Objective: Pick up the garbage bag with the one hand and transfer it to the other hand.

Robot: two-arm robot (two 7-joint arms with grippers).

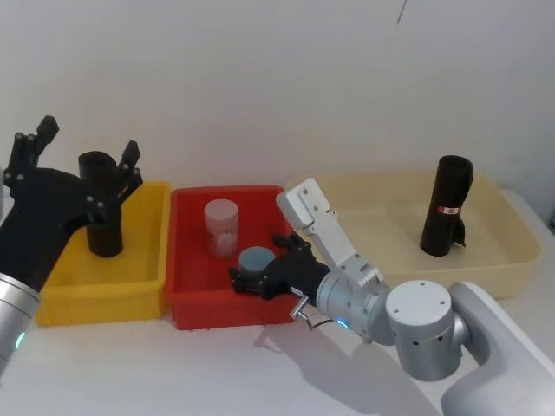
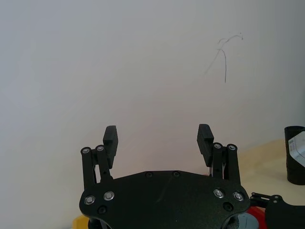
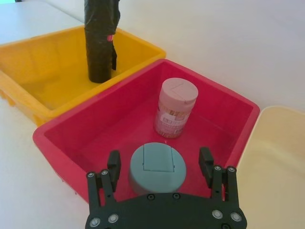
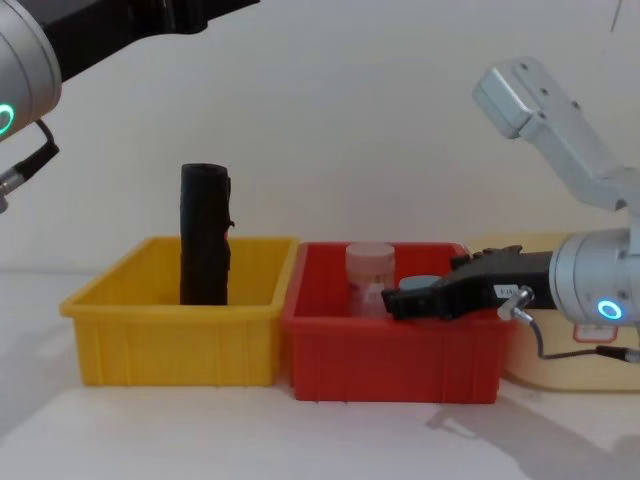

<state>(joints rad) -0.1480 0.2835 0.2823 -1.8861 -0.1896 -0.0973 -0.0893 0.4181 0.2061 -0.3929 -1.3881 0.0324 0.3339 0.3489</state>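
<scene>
1. The garbage bag (image 1: 447, 204) stood upright in the cream bin (image 1: 512, 260), at 3 o'clock of the red bin (image 1: 217, 303), clear of both arms, so probably not yet picked.
2. The left gripper (image 1: 82, 143) hung wide open above the other black roll (image 1: 104, 221) in the yellow bin (image 1: 104, 290), holding nothing.
3. The right gripper (image 1: 260, 260) lay low in the red bin, spread either side of the grey-lidded jar (image 3: 157, 164) (contact could not be judged).
4. Counts: three bins, two black rolls, two jars including the pink jar (image 1: 221, 227), and two grippers.
</scene>
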